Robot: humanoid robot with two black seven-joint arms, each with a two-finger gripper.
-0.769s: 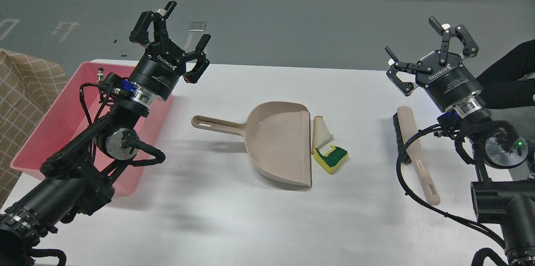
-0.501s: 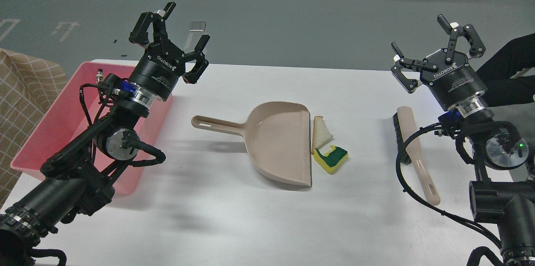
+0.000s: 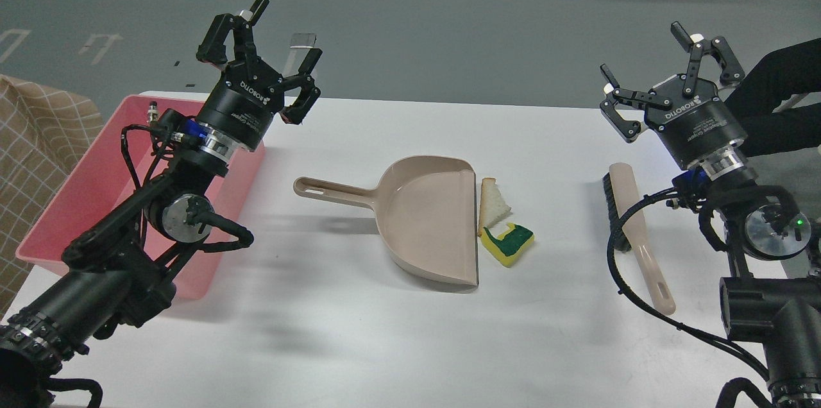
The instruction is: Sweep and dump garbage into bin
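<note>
One dustpan [image 3: 426,219], one bin [image 3: 83,203], two garbage scraps [image 3: 503,225], both jaws apart, empty

Black arms, looped cables, silver joint discs, white-lettered left pincer [image 3: 269,42].

I see a white table [image 3: 359,331]. On it lies a beige dustpan [image 3: 423,215]. Just beside its open edge sit a bread slice [image 3: 494,203] and a yellow sponge [image 3: 508,245]. A pink bin [image 3: 77,203] sits at the left, a brush [image 3: 632,228] at the right.
</note>
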